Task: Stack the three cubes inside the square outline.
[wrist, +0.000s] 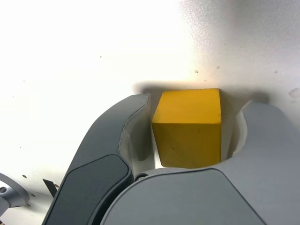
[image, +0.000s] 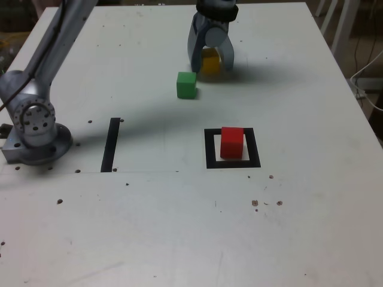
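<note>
Gripper (image: pixel 210 60) fingers (wrist: pixel 117 136) flank the yellow cube (wrist: pixel 190 129) on the table (image: pixel 179 227) — contact apparently made on one side, a firm grip uncertain; green cube (image: pixel 186 84) nearby; red cube (image: pixel 232 142) inside the square outline (image: pixel 210 148)

Matte yellow cube (wrist: pixel 187 129), smooth grey plastic-looking fingers (wrist: pixel 110 140), and a speckled, matte white table (image: pixel 179 227).

Just a plain white table (image: pixel 179 227) with little dark specks. The green cube (image: pixel 187 84) and yellow cube (image: pixel 210 62) sit toward the far side, the red cube (image: pixel 232 142) inside the black square outline (image: pixel 210 149), tape strip (image: pixel 111 144) on the exterior view's left.
</note>
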You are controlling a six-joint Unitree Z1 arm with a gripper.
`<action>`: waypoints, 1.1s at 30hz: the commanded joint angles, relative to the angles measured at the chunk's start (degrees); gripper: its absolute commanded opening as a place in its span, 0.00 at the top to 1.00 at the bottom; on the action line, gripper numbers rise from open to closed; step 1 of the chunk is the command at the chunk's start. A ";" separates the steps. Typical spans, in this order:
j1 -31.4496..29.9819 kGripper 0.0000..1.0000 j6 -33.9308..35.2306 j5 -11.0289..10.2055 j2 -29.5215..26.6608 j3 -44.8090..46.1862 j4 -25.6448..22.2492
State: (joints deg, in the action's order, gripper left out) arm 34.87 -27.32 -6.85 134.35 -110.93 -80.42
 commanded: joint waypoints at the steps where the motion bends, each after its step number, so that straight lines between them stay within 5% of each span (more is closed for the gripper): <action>1: -0.21 0.74 -0.07 0.10 0.01 -0.22 -0.29; 20: -3.89 0.74 1.08 -2.21 -7.52 2.16 -2.61; 33: -16.66 0.74 8.37 -1.10 -17.31 10.71 -2.94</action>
State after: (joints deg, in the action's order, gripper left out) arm 19.09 -19.70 -8.33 117.78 -100.87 -83.26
